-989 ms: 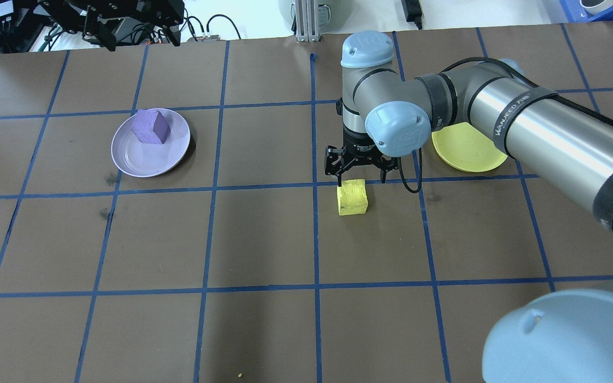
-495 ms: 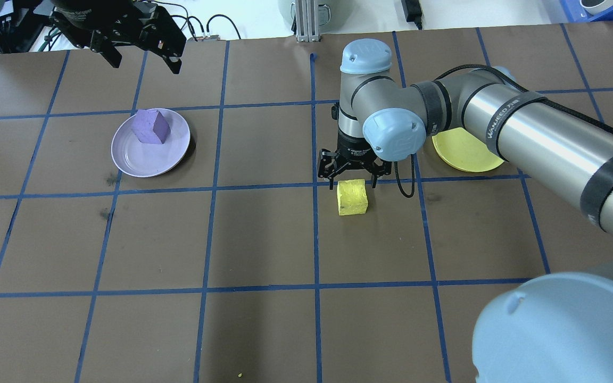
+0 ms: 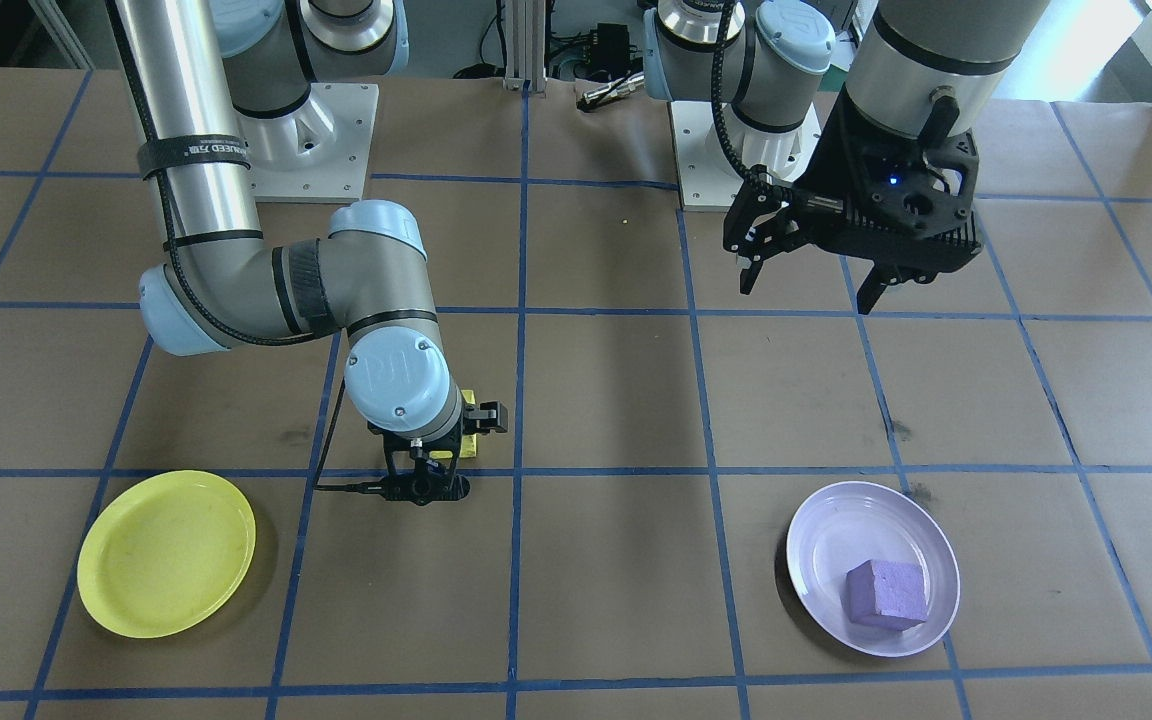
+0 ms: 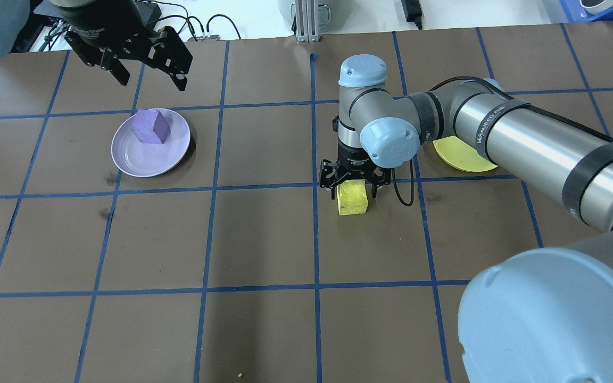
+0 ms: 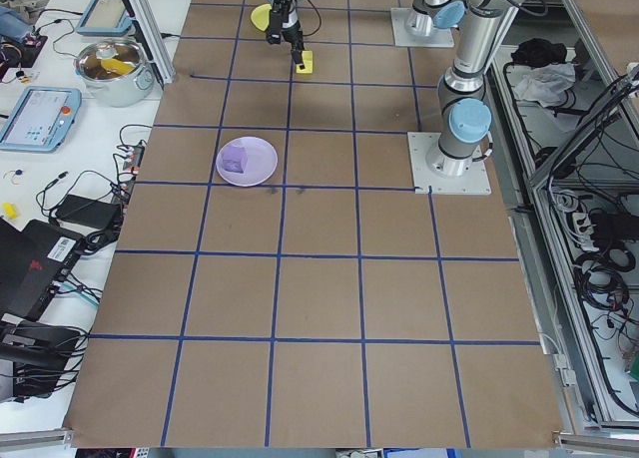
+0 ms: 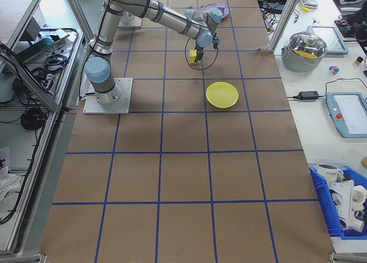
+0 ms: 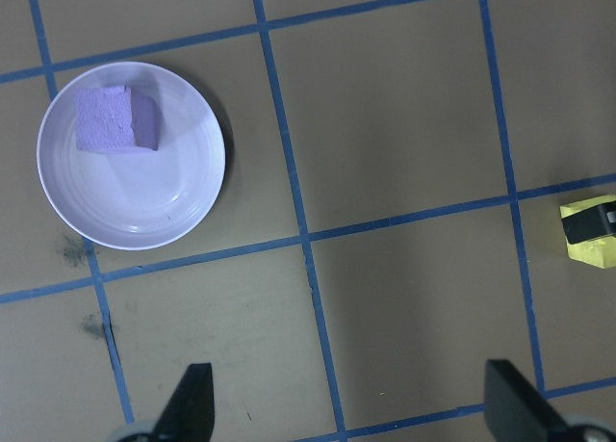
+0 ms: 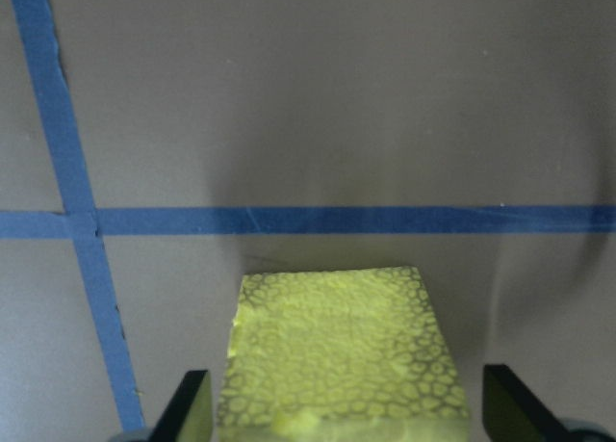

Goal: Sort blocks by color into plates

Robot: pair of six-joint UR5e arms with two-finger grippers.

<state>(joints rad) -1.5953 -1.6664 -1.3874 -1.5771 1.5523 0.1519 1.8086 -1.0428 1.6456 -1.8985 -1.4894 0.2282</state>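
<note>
The yellow block (image 4: 353,201) lies on the brown table near the middle, left of the yellow plate (image 4: 462,155). My right gripper (image 4: 353,187) is down over it and open, one finger on each side of the block (image 8: 342,355); I see no grip on it. The purple block (image 4: 150,126) rests in the lavender plate (image 4: 147,158). My left gripper (image 4: 152,81) hangs open and empty above the table, just behind that plate. In the left wrist view the lavender plate (image 7: 144,216) with the purple block (image 7: 115,119) lies far below.
Blue tape lines grid the table. The right arm's long tube (image 4: 540,149) hides the yellow plate's far side in the overhead view. A steel pot (image 6: 309,45) and a tablet (image 6: 347,114) sit on the side bench. The robot bases (image 3: 316,130) stand at the table's rear.
The right gripper has moved down and slightly left, so its fingers now straddle the yellow block. The left gripper has come further into view toward the lavender plate.
</note>
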